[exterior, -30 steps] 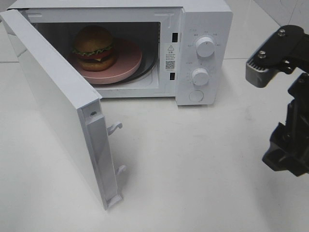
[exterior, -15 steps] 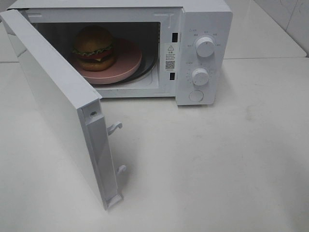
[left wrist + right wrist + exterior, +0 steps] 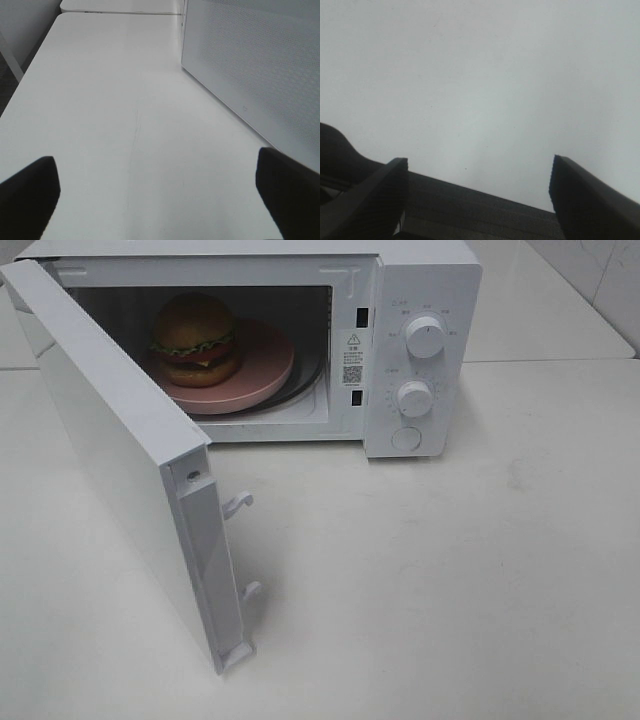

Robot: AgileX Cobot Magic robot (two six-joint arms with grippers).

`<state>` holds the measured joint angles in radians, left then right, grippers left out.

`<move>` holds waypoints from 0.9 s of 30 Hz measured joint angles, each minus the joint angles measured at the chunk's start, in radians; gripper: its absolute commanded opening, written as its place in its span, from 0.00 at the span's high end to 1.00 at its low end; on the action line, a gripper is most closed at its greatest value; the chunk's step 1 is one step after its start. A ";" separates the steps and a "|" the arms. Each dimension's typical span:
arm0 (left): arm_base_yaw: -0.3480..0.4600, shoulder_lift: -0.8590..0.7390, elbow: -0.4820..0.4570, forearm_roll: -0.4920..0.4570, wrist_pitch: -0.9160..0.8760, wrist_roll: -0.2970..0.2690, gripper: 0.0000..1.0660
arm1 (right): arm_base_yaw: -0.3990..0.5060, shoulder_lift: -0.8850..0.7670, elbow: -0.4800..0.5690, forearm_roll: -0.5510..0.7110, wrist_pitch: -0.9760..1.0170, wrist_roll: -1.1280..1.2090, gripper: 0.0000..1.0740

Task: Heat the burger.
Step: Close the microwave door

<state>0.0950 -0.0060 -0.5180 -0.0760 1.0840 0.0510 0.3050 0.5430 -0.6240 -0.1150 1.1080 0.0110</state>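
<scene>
Exterior high: small round golden-bun burger (image 3: 195, 337) sits inside the white microwave (image 3: 425, 290) at the bench (image 3: 450, 570) far edge; shutting its open door (image 3: 110, 430) and starting remain. The left tool (image 3: 159, 195) and right tool (image 3: 480, 197) are spread, empty.

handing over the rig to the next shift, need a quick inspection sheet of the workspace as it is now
surface: white table, bare in front of the microwave
job's things: burger sits on a pink plate inside the microwave; door swung wide open
clutter: nothing seen
grippers: left gripper open, nothing between its fingers, above the table; right gripper open, nothing between its fingers; neither shows in the high view
cables: nothing seen
surroundings: pale tiles past the table's far right corner
</scene>
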 measured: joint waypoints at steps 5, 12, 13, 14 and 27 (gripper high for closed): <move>0.000 0.000 0.000 0.000 0.000 0.000 0.06 | -0.067 -0.125 0.046 0.001 -0.017 0.001 0.29; 0.000 0.000 0.000 0.000 0.000 0.000 0.06 | -0.142 -0.291 0.095 0.004 -0.056 0.024 0.29; 0.000 0.000 0.000 0.000 0.000 0.000 0.06 | -0.167 -0.338 0.107 0.004 -0.075 0.026 0.29; 0.000 0.000 0.000 0.000 0.000 0.000 0.06 | -0.167 -0.338 0.107 0.004 -0.075 0.026 0.29; 0.000 0.000 0.000 0.000 0.000 0.000 0.06 | -0.283 -0.547 0.127 0.010 -0.104 0.033 0.29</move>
<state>0.0950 -0.0060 -0.5180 -0.0760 1.0840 0.0510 0.0220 -0.0040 -0.4970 -0.1050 1.0040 0.0440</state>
